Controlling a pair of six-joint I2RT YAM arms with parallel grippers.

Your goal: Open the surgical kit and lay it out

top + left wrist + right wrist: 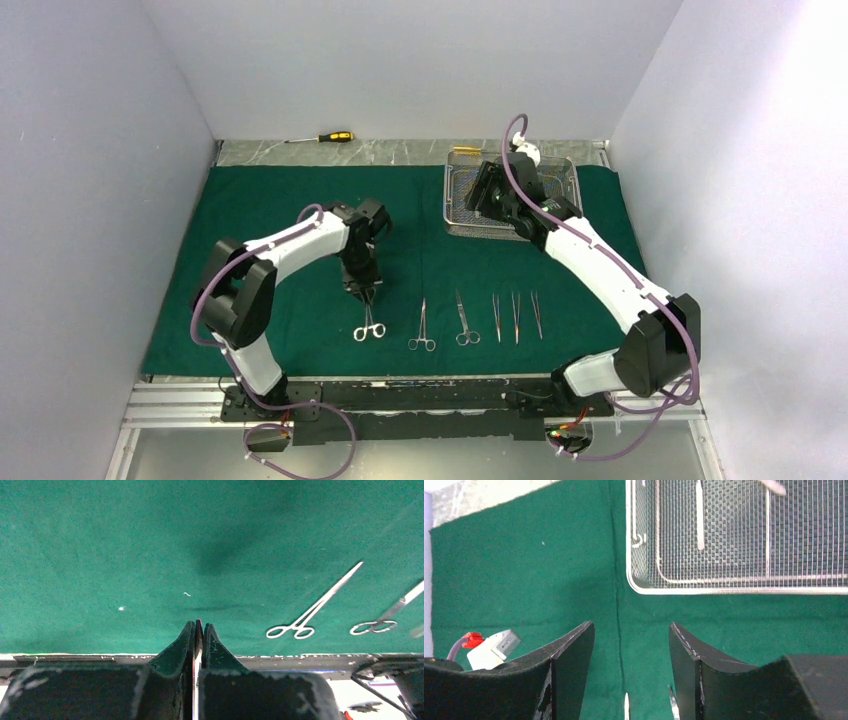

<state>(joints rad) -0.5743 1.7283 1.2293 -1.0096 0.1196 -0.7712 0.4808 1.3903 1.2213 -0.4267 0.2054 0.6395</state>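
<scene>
Left gripper [198, 628], clenched on the ring-handled clamp [369, 328] at lower centre, could skew it toward the neighbouring clamp [422, 330] on release; right gripper [631, 625] hangs open.

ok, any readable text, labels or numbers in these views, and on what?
None can be read.
Grey tag beside the red connector, right wrist view: faint print, too blurred.
Left gripper fingers: faint marks, too blurred.
Screwdriver, wire-mesh tray, ring-handled clamps: no marking visible.
</scene>
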